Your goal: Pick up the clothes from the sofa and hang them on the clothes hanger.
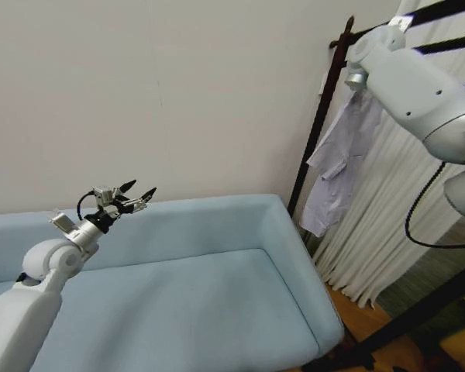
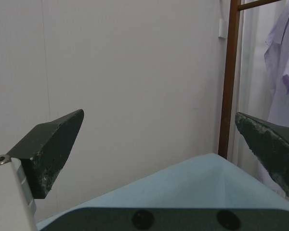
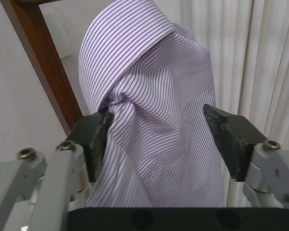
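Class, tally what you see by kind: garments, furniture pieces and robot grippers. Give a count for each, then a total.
Garments: 1, the striped shirt hanging on the rack.
Furniture pieces: 2, the blue sofa and the wooden clothes rack.
Grippers: 2, the left gripper above the sofa, open, and the right gripper at the shirt, open.
Total: 5.

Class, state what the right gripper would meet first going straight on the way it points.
The right gripper would likely meet the shirt first, hanging just ahead between its open jaws.
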`<state>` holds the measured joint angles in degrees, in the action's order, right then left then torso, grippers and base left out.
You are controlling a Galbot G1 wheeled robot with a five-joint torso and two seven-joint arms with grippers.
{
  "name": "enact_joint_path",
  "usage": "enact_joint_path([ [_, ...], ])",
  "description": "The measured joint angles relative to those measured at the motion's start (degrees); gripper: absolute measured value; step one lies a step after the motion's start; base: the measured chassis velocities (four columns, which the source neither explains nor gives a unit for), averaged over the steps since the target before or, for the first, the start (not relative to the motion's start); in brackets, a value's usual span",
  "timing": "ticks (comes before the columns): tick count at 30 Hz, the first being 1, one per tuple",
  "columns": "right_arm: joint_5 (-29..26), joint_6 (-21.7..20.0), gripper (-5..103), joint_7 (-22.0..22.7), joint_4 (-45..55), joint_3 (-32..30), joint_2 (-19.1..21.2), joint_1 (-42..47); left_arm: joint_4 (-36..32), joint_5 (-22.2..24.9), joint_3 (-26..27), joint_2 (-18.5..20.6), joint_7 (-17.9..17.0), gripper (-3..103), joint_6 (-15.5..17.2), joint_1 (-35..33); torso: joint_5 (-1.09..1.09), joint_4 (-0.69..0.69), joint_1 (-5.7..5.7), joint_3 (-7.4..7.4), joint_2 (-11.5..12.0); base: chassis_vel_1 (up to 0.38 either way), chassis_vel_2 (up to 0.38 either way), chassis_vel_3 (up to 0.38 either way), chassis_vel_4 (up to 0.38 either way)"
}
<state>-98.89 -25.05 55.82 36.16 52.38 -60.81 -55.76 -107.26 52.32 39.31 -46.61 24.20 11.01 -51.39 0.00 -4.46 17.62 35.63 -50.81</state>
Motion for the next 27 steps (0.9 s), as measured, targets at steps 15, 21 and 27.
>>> enact_joint_path([
  [15,0.9,0.2,100,0.0,25.0,1.7,12.6,0.1,-2.7,-0.4,4.4,-1.4,-1.4,100,0.1,-4.5,0.01,0.0,0.0,-0.01,0.0,0.0,0.0,0.0,0.0],
  [21,-0.5,0.6,100,-0.6,37.7,-4.3,16.6,3.9,-4.8,-0.9,6.2,-2.3,-5.0,100,0.2,-7.4,-0.01,0.0,-0.01,-0.01,0.0,0.0,0.0,0.0,0.0],
  [27,2.5,1.7,100,-8.8,46.6,-9.5,20.0,10.0,-7.8,-2.6,6.8,-3.6,-15.8,100,1.6,-10.2,-0.02,0.0,0.01,0.0,0.0,0.0,0.0,0.0,0.0],
])
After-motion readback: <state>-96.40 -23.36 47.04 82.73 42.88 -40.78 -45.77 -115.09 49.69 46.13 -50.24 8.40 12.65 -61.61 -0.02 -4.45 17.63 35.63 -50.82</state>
